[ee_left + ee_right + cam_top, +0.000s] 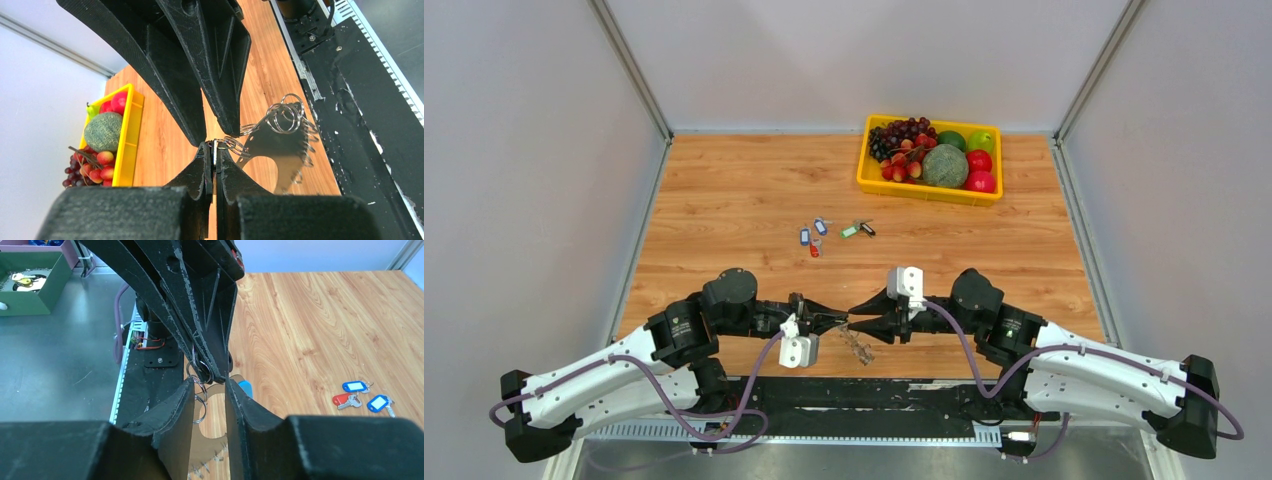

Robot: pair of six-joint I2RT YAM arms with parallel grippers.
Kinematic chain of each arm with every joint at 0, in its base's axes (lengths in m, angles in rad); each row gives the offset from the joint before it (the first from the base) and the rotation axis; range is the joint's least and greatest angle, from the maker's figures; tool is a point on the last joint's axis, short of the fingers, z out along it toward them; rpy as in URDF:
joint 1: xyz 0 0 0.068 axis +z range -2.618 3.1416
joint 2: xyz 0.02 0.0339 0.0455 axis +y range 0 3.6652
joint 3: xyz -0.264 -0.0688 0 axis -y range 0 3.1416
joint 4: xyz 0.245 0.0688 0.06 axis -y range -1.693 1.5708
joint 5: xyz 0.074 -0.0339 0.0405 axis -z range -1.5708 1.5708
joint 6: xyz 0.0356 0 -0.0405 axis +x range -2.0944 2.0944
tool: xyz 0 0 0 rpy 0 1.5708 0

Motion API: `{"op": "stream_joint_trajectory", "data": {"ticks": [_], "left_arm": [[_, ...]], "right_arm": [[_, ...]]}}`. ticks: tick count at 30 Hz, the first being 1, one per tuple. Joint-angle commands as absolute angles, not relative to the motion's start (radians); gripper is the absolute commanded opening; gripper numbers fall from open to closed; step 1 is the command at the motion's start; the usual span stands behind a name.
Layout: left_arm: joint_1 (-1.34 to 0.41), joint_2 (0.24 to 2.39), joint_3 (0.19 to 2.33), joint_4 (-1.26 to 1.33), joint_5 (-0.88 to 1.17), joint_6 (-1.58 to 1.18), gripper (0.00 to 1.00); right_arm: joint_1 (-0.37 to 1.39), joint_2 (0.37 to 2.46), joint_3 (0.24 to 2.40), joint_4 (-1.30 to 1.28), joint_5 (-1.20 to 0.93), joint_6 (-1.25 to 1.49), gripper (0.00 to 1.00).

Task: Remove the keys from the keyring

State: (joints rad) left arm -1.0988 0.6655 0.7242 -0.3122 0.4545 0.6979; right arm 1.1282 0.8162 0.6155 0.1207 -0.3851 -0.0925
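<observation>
The keyring (861, 348), a flat grey hoop with a jagged edge and several small wire rings, hangs between the two grippers just above the table's near edge. My left gripper (839, 320) is shut on a small wire ring of it (215, 147); the hoop (285, 150) hangs to its right. My right gripper (856, 322) is open, its fingers (192, 390) on either side of the left fingertips and the hoop (212, 447), whose blue section (245, 388) shows. Loose keys lie on the table: blue (804, 237), red (815, 247), green (850, 231) and black (867, 228). Some also show in the right wrist view (355, 386).
A yellow tray (864, 170) with grapes, a melon and other fruit stands at the back right; it also shows in the left wrist view (127, 135). A black base strip (864, 395) runs along the near edge. A green box (30, 280) stands off the table.
</observation>
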Motion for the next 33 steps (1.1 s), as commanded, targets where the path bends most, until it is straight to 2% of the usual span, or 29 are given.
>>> {"op": "stream_joint_trajectory", "data": {"ticks": [1,6,21,24,27,33], "left_arm": [[-1.101,0.655,0.733,-0.236,0.469,0.709,0.0],[-1.101,0.655,0.732,-0.236,0.47,0.709,0.0],[-1.101,0.653,0.732,-0.238,0.469,0.71,0.0],[-1.101,0.653,0.732,-0.238,0.468,0.71,0.0],[-1.101,0.656,0.732,-0.237,0.469,0.71,0.0],[-1.102,0.652,0.732,-0.238,0.466,0.711,0.0]], "right_arm": [[1.14,0.792,0.605,0.13,-0.31,-0.031,0.33],[1.139,0.752,0.593,0.159,-0.259,-0.005,0.35],[1.148,0.85,0.619,0.179,-0.381,0.017,0.31],[1.15,0.853,0.62,0.181,-0.382,0.016,0.18],[1.15,0.854,0.624,0.184,-0.386,0.015,0.01],[1.148,0.805,0.622,0.186,-0.314,0.073,0.0]]}}
